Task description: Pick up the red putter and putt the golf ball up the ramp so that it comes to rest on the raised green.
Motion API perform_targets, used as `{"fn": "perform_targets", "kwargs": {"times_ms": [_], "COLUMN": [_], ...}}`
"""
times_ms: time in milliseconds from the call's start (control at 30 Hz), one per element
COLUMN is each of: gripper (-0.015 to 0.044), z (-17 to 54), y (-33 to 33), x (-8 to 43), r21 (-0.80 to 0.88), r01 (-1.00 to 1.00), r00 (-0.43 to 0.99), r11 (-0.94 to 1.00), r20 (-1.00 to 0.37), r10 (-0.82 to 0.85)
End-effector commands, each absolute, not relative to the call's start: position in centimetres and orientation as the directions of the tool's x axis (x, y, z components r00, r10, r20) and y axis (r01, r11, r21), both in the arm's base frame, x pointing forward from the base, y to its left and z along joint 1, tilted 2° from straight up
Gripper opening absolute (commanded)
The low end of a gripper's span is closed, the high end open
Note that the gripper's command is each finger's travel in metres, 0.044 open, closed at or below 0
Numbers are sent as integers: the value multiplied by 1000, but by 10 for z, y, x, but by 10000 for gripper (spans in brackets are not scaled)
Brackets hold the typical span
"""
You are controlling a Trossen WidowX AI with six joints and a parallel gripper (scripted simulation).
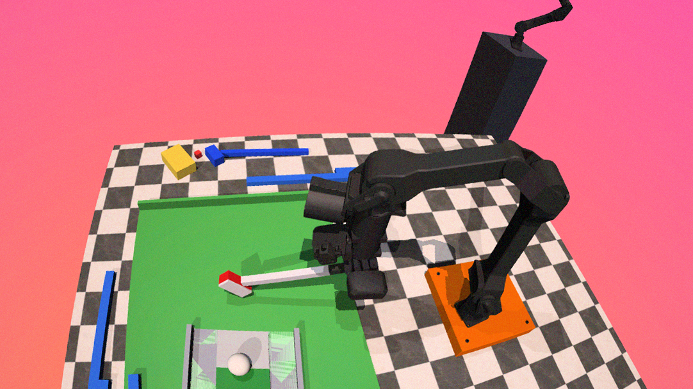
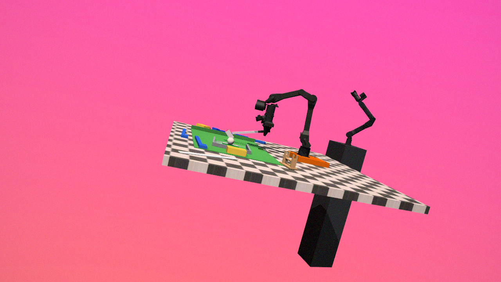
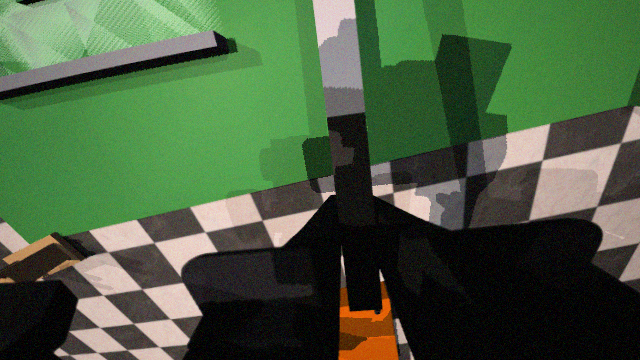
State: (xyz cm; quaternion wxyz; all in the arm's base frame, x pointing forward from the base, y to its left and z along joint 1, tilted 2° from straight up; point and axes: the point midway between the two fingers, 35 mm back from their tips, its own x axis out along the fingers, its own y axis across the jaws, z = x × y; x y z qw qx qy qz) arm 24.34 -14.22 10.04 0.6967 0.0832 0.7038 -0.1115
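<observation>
Gripper [image 1: 337, 268] clamping red-headed white-shafted putter [image 1: 271, 277] at its dark grip end; looking stiff, light; small white golf ball [image 1: 239, 363] sitting on ramp.

We see the counter [image 1: 551, 353] as a polished checker of pale and dark marbled stone, faintly reflective, with an edge of alternating dark and pale blocks in the exterior view. The green mat [image 1: 182, 245] at its 9 o'clock side looks flat and matt, like felt. The ramp [image 1: 241, 370] carries dull grey rails and a faceted, translucent glassy sheen. The golf ball [image 1: 239, 363] is smooth, white and softly shaded. The putter [image 1: 271, 279] has a matt white shaft and plain plastic-looking red head. The arm and its fingers read as matt black plastic; the base plate [image 1: 478, 311] is flat orange.
</observation>
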Motion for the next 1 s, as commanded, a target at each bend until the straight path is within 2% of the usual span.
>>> {"fn": "perform_targets", "kwargs": {"times_ms": [0, 200, 967], "gripper": [0, 0, 0], "z": [123, 143, 134], "y": [-142, -140, -141], "x": [246, 244, 245], "r21": [-46, -46, -44], "r01": [277, 277, 273], "r00": [0, -1, -3], "r11": [960, 960, 961], "r20": [-999, -999, -999], "r10": [-47, -47, -45]}}
